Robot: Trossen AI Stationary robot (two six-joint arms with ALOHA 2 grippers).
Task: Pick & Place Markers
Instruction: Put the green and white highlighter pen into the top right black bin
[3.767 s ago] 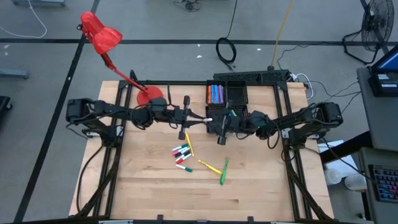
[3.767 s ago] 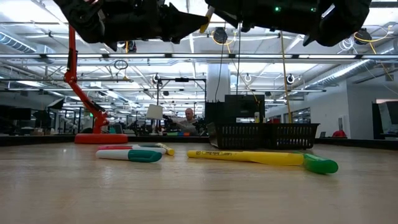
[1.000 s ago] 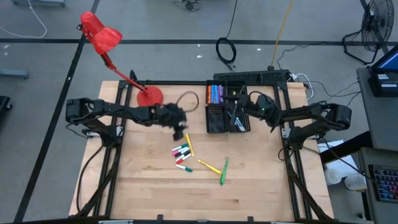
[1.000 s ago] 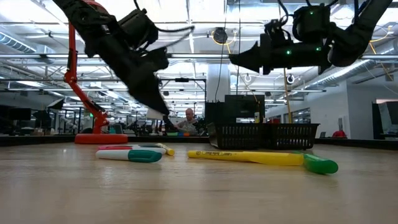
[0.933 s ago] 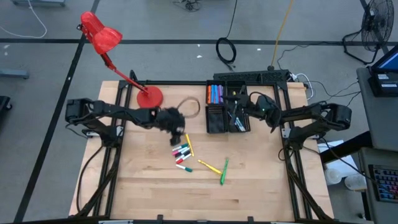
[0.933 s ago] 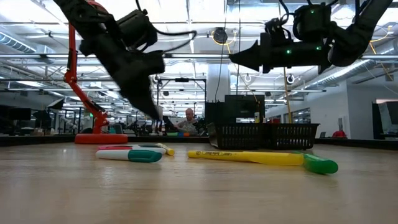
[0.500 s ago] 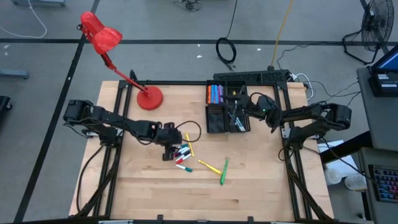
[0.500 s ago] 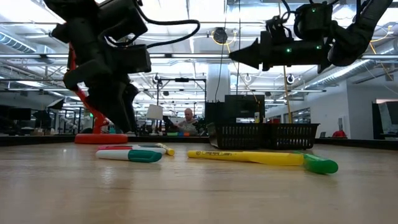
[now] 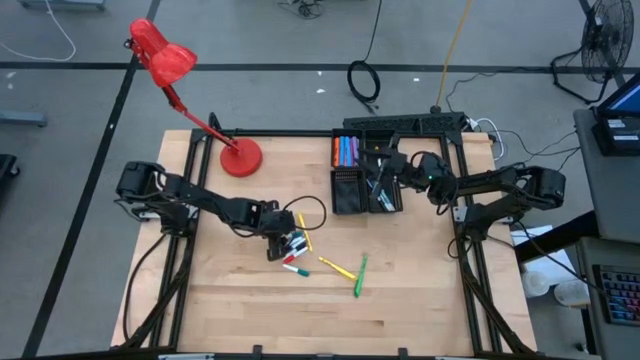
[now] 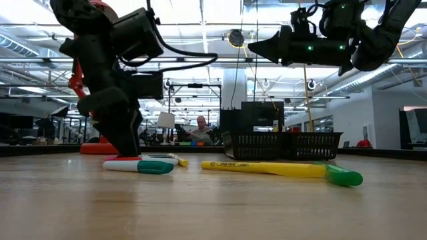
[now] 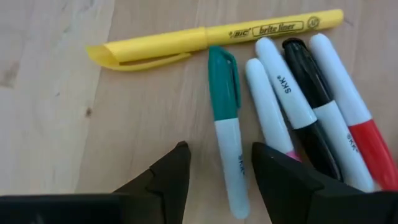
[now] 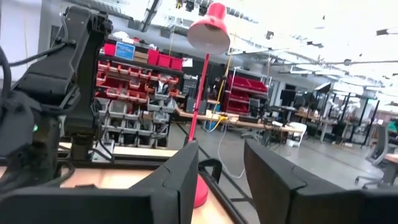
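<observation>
Jaws parted and empty, the left gripper (image 11: 214, 168) stood over a teal-capped marker (image 11: 226, 127) in the markers (image 9: 293, 246) mid-table. The right gripper (image 10: 257, 47), apparently parted and empty, hung above the tray (image 9: 347, 192).

One camera looks straight down on my whole surface (image 9: 230, 300); another sits level at its edge, facing the room. Both share the markers (image 9: 292, 247) and red lamp (image 9: 160, 55). My left wrist camera hangs close over those markers; my right faces the lamp.
</observation>
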